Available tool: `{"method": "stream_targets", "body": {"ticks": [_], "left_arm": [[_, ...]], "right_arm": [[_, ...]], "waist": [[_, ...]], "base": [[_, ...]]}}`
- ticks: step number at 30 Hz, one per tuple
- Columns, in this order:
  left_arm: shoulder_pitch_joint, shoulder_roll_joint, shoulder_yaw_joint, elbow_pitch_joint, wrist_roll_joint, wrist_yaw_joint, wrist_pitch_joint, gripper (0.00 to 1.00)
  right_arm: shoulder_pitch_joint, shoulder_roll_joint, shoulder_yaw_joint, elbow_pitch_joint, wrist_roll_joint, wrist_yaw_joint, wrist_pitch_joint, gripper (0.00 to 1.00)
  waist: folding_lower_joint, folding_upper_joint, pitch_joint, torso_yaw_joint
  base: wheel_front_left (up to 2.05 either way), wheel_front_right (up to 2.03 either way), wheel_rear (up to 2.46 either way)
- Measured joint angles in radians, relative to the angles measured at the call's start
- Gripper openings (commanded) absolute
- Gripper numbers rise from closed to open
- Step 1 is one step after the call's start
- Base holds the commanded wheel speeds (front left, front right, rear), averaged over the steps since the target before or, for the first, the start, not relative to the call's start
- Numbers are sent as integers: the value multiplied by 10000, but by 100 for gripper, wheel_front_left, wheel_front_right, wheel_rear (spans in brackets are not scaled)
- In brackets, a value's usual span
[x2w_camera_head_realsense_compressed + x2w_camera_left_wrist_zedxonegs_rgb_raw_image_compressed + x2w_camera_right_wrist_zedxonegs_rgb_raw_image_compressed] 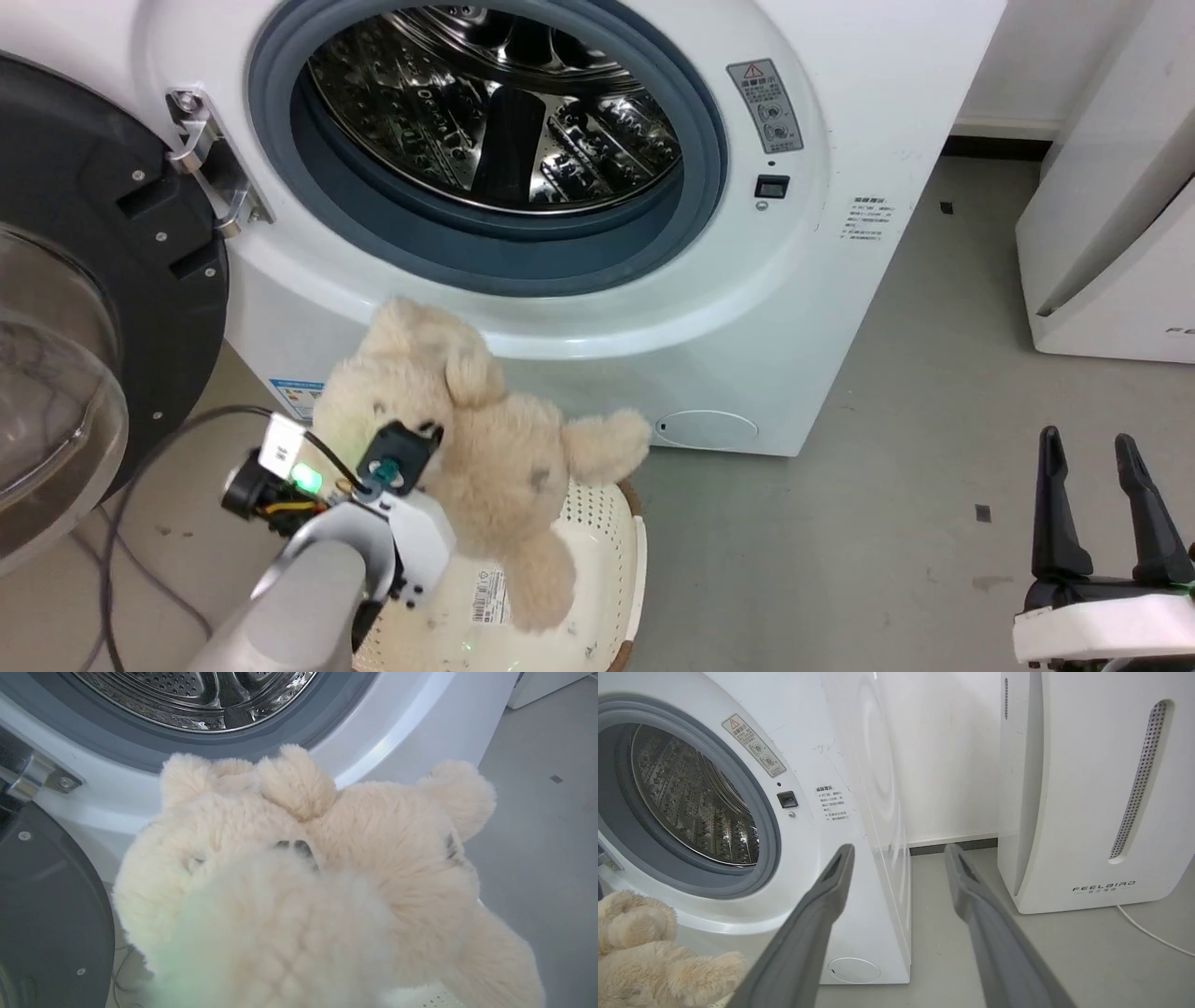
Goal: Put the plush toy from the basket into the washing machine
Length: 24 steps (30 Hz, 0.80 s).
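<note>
Plush toy (pixel 485 439) is held over the basket (pixel 618 551), just below the washing machine (pixel 794 308) opening, pinched by the left gripper (pixel 425 457). Right gripper (pixel 1106 485) is spread, empty. Pickup done; still to be placed in the drum (pixel 495 121) and released.

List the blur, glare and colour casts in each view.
Head view: sharp; bright glare on the steel drum. Left wrist view: the plush toy blurs near the lens, with a green tint at bottom. Right wrist view: the fingers of the right hand are soft, the washing machine sharp.
</note>
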Motion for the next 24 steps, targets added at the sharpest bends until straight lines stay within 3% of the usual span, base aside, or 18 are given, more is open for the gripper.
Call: {"method": "stream_targets", "body": {"ticks": [13, 24], "left_arm": [[-456, 378, 997, -2115, -96, 690, -2, 0], [-2571, 779, 1810, -2282, -65, 746, -2, 0]], "right_arm": [[-47, 0, 119, -75, 0, 0, 0, 100], [-998, 0, 259, -234, 138, 0, 0, 100]], "waist": [[1, 0, 448, -524], [2, 0, 1844, -1197]], "base": [[0, 0, 0], [0, 0, 0]]}}
